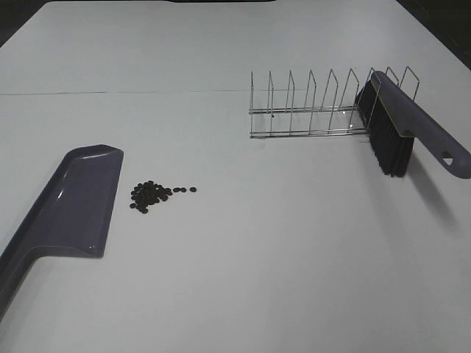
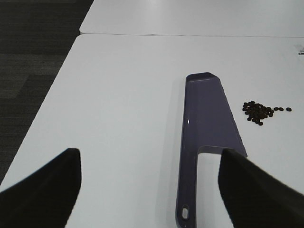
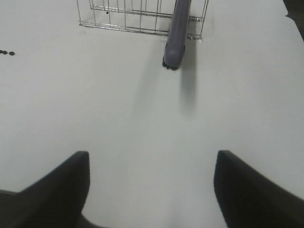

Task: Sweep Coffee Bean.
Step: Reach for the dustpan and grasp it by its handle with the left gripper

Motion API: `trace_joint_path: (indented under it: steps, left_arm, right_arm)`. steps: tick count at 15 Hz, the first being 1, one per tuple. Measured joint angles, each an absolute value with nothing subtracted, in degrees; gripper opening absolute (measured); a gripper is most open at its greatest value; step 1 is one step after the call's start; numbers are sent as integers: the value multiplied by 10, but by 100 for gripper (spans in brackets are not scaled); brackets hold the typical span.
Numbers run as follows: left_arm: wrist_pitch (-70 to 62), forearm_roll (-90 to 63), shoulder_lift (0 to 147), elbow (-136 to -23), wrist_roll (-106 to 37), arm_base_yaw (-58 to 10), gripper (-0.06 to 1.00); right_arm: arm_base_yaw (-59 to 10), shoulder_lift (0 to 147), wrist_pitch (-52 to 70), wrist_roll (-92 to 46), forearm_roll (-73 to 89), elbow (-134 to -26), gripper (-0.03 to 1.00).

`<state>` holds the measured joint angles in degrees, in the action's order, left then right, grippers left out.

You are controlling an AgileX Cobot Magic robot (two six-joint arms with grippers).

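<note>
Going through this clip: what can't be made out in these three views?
- Purple-grey plastic dustpan: handle end cut off by the high view's left edge.
- Small dark coffee beans: too small and clumped to count; right wrist view's edge cuts off most.
- Purple-handled black-bristled brush: bristles nearly hidden behind handle in right wrist view.
- Left gripper, right gripper: absent from high view.

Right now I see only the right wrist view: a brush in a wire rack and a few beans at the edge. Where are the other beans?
Observer: The coffee beans lie in one small pile on the table, left of the rack in the high view.
Operator: Is a dustpan near?
Observer: Yes, a purple-grey dustpan lies flat just left of the pile, apart from it.
Operator: And the left gripper?
Observer: The left gripper is open and empty, pointed toward the dustpan.
</note>
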<state>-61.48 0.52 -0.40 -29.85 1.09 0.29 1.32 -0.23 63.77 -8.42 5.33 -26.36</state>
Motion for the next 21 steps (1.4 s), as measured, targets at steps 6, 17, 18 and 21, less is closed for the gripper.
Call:
trace_joint_path:
  steps: [6,17,18,21]
  left_arm:
    - [-615,5,-4,-299,11,3,73]
    - [-615,5,78,-299,11,3,73]
    - [-614,5,101,-299,11,3,73]
    - [-614,5,140,-299,11,3,73]
  right_arm:
    - [13,-2,638,-39,33,-264,64]
    - [13,-2,638,-38,32,-264,64]
    - [13,-2,638,-38,32,-264,64]
    - [13,-2,638,-38,32,-264,64]
